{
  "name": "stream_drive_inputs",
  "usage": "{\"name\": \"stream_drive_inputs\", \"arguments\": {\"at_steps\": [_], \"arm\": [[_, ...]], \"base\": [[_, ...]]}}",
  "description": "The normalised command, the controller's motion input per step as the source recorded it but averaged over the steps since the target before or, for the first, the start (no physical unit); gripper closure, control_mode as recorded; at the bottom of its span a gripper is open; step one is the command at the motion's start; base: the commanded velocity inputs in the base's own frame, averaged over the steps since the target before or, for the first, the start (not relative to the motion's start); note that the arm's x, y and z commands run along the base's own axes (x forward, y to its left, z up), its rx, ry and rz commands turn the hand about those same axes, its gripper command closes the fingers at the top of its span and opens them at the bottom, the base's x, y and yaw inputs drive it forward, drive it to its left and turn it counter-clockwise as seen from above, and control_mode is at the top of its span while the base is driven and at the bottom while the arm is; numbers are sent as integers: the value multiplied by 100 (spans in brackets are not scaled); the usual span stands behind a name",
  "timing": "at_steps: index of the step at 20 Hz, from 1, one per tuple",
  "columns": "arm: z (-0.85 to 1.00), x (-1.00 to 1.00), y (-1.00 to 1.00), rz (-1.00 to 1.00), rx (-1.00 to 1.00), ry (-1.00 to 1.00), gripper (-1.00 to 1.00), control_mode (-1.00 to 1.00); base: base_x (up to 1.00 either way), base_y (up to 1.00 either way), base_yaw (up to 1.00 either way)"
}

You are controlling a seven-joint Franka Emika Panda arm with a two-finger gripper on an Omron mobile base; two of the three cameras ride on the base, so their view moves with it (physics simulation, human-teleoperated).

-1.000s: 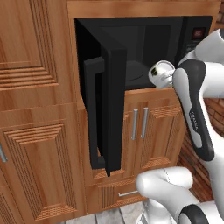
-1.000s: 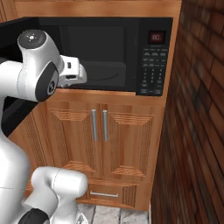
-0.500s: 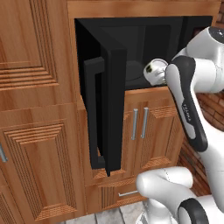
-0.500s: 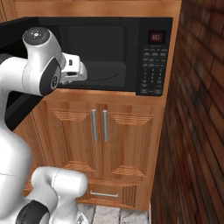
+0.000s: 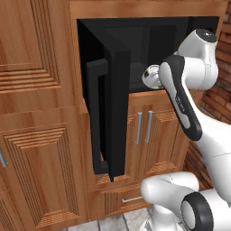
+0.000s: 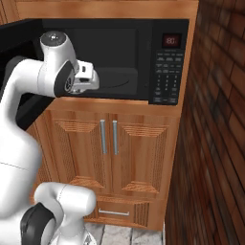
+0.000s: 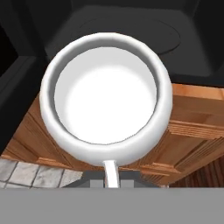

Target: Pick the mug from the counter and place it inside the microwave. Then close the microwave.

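The small round white mug fills the middle of the hand view, seen from above: a thick, smooth, glossy rim around a pale, matte-looking bowl, with a thin white handle running down from its lower edge. Below and behind it in that view lie the dark floor of the large black built-in microwave, with the faint outline of a round turntable, and the ribbed wooden front of the brown cabinet under it. The mug hangs at the front lip of the microwave opening, above the cabinet top edge and not yet resting on the microwave floor.

The left base view shows the mug from the side as a small glossy white shape at the end of the white arm, just in front of the open cavity. It also shows the black microwave door swung wide open toward the camera, with its vertical black handle.

The right base view gives the keypad and small red display on the microwave's right side, the two slim metal handles of the panelled cabinet doors, and a red brick wall at the right. There the gripper sits at the cavity's left front.

The fingertips show at the bottom of the hand view, so I can tell that the gripper is closed on the mug's handle.
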Motion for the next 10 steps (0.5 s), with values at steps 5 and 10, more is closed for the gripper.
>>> {"name": "stream_drive_inputs", "arguments": {"at_steps": [5, 10], "arm": [[-18, 30, 4, 0, 0, 11, 100, -100], [-3, 39, 2, -2, 0, 3, 100, -100]], "base": [[0, 0, 0], [0, 0, 0]]}}
